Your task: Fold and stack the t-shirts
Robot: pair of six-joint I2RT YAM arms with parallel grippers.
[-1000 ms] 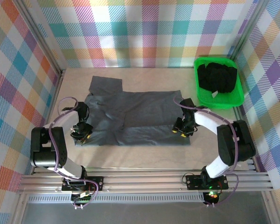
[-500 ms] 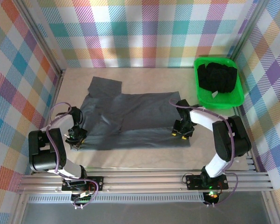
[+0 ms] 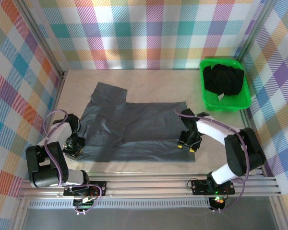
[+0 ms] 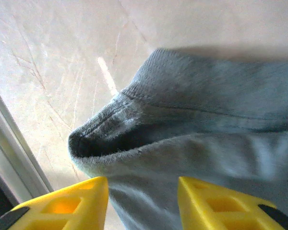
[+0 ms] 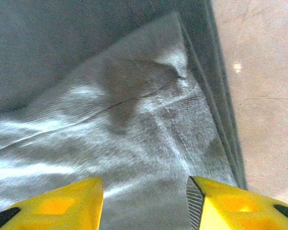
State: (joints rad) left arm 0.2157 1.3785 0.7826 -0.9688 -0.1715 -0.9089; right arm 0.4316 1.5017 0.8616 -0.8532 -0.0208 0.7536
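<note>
The slate grey t-shirt (image 3: 144, 120) lies spread across the desk (image 3: 153, 81). The left hand (image 3: 71, 146) stands half open at its bunched near-left hem; the right hand (image 3: 187, 143), fingers equally parted, rests over its right edge. The black t-shirts (image 3: 223, 79) fill the far-right green bin (image 3: 202, 86).

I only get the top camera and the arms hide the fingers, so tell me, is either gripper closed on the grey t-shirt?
Observer: On the left wrist camera the left gripper stands open, and a rolled hem of the grey t-shirt lies just ahead of it.
Operator: And the right?
Observer: The right gripper is open as well, over flat cloth near the shirt's edge, with bare table past that edge.
</note>
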